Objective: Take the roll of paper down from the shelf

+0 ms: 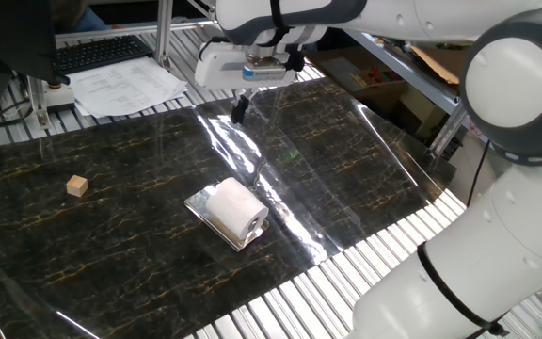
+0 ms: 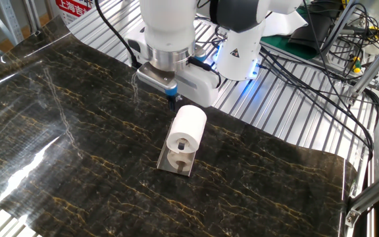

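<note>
The roll of paper [image 1: 236, 209] is a white cylinder lying on its side on the shelf [image 1: 199, 204], a small shiny metal plate on the dark marble-patterned table. In the other fixed view the roll [image 2: 187, 128] shows its hollow core, mirrored in the shelf [image 2: 176, 165]. My gripper [image 1: 240, 108] hangs above the table behind the roll, apart from it, fingers together and empty. In the other fixed view the gripper [image 2: 172, 100] is just beyond the roll's far end.
A small tan wooden cube [image 1: 77, 185] sits at the left. A clear glossy plastic sheet [image 1: 346, 160] covers the table's right part. Papers [image 1: 125, 85] and a keyboard [image 1: 102, 52] lie beyond the far edge. The robot base [image 2: 242, 46] and cables [image 2: 321, 72] stand behind.
</note>
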`<state>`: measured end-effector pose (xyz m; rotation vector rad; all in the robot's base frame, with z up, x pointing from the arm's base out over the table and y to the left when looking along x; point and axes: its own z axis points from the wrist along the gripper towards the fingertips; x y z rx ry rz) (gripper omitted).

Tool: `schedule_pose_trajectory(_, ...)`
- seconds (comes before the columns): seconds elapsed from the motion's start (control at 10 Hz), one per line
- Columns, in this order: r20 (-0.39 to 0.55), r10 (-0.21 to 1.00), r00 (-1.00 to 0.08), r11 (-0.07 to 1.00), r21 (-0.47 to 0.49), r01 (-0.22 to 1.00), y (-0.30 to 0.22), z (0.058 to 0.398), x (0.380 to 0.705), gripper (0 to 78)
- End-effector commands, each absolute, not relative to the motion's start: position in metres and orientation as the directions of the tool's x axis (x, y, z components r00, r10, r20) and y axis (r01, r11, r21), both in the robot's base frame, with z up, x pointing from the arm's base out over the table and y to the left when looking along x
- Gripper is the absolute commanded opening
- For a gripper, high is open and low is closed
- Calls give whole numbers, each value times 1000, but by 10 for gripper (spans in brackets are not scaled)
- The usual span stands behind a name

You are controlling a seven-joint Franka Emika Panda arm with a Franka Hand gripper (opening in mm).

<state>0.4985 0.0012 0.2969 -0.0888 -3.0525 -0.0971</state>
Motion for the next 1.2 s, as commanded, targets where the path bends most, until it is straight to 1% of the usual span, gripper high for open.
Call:
schedule_pose_trajectory(0.1,98,36,-994,998,45,41,8,291,497,0)
schedule_pose_trajectory(0.6,117,-48,-992,998,37,-44,14,276,497,0)
schedule_pose_trajectory(1.2,113,-74,-991,997,30,-71,15,252,497,0)
